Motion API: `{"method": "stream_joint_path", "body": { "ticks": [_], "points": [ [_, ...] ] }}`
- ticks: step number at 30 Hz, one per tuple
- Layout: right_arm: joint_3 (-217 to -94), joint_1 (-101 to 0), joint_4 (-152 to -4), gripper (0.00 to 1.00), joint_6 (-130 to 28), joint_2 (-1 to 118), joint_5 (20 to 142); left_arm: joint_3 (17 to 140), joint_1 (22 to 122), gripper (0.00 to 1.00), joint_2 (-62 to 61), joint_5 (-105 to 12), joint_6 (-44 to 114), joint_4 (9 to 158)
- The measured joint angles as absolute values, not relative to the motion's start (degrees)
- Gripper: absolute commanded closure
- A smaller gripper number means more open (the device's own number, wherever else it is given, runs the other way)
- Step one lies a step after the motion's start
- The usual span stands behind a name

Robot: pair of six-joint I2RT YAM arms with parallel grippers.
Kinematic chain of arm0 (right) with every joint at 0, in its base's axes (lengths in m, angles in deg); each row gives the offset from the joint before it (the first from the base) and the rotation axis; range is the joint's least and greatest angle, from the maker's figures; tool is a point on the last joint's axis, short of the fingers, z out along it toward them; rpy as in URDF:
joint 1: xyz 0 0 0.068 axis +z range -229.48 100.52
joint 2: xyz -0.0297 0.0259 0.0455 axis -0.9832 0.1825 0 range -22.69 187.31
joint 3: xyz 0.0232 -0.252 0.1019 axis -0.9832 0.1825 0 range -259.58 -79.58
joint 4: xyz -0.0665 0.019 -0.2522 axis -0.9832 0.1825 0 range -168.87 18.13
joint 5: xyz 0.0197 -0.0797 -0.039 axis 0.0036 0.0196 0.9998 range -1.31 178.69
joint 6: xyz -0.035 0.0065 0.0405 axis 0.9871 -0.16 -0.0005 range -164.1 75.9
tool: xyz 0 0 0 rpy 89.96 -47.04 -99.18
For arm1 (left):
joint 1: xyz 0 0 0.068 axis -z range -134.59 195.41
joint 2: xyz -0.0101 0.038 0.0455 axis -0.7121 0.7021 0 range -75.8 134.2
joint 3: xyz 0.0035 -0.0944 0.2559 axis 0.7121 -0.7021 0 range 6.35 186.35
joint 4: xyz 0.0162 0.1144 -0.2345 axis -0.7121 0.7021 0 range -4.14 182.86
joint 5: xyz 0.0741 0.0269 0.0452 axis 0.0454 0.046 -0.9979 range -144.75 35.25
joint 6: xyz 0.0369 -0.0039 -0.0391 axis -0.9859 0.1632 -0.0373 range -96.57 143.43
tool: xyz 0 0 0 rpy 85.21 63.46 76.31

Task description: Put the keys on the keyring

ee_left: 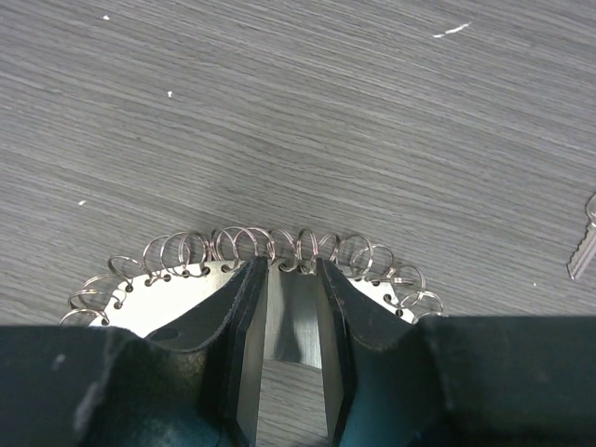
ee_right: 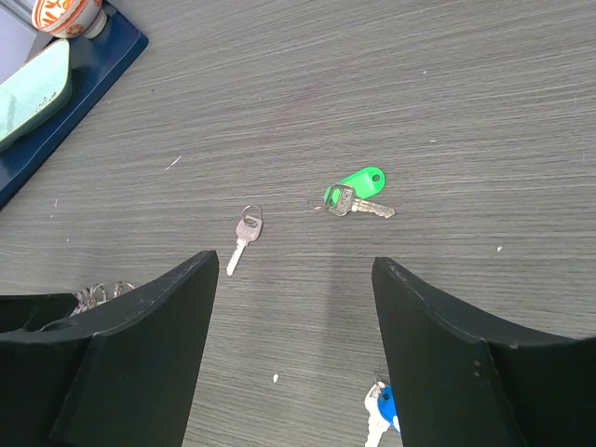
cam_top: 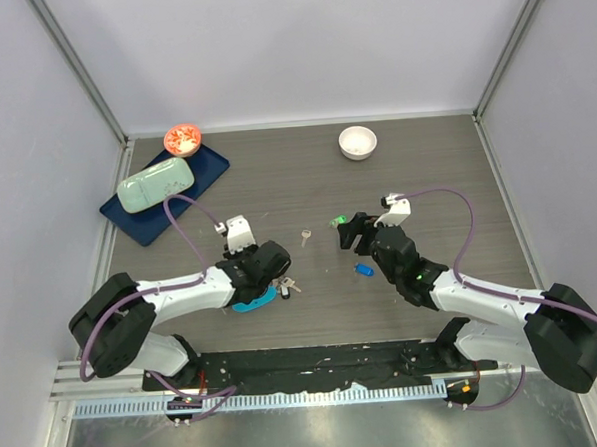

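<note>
My left gripper (cam_top: 274, 273) (ee_left: 287, 266) is part open above the keyring's light-blue curved strip (cam_top: 253, 304), low over the table. In the left wrist view the strip (ee_left: 196, 284) looks pale, with several wire rings (ee_left: 233, 247) along its curved edge. One or two small keys (cam_top: 287, 284) lie at its right end. A plain silver key (cam_top: 305, 237) (ee_right: 244, 235) (ee_left: 583, 250) lies mid-table. My right gripper (cam_top: 351, 233) (ee_right: 293, 264) is open and empty, above the table. A green-headed key (cam_top: 337, 220) (ee_right: 358, 194) lies just ahead of it, and a blue-headed key (cam_top: 363, 270) (ee_right: 384, 414) lies under its right finger.
A dark blue tray (cam_top: 201, 169) at the back left holds a pale green oblong object (cam_top: 154, 183). A red-and-white cup (cam_top: 182, 139) stands at its far edge. A white round bowl (cam_top: 357, 141) stands at the back. Enclosure walls and posts ring the table.
</note>
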State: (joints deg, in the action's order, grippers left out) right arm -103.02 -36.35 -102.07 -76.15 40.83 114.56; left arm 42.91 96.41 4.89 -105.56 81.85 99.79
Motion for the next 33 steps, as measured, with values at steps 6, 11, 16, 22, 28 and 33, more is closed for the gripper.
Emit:
{"method": "stream_joint_path", "body": {
  "ticks": [6, 11, 16, 22, 28, 33],
  "points": [
    [-102.87, -36.35, -102.51, 0.27, -76.15, 40.81, 114.54, 42.91, 96.41, 0.69, 4.27, -107.57, 88.32, 103.34],
    [-102.63, -36.35, -102.7, 0.27, -76.15, 40.81, 114.49, 41.88, 96.43, 0.7, 1.45, -109.16, 95.27, 107.68],
    [-102.48, -36.35, -102.86, 0.27, -76.13, 40.81, 114.49, 41.23, 96.45, 0.72, 0.89, -110.26, 101.85, 111.29],
    [-102.45, -36.35, -102.86, 0.27, -76.13, 40.81, 114.49, 40.68, 96.45, 0.72, 0.97, -110.3, 107.77, 114.42],
    [-102.45, -36.35, -102.86, 0.27, -76.13, 40.81, 114.49, 40.68, 96.19, 0.72, 2.09, -110.21, 111.16, 116.12],
    [-102.45, -36.35, -102.86, 0.27, -76.13, 40.81, 114.49, 39.83, 93.94, 0.74, 2.74, -108.81, 110.13, 114.29]
  ]
}}
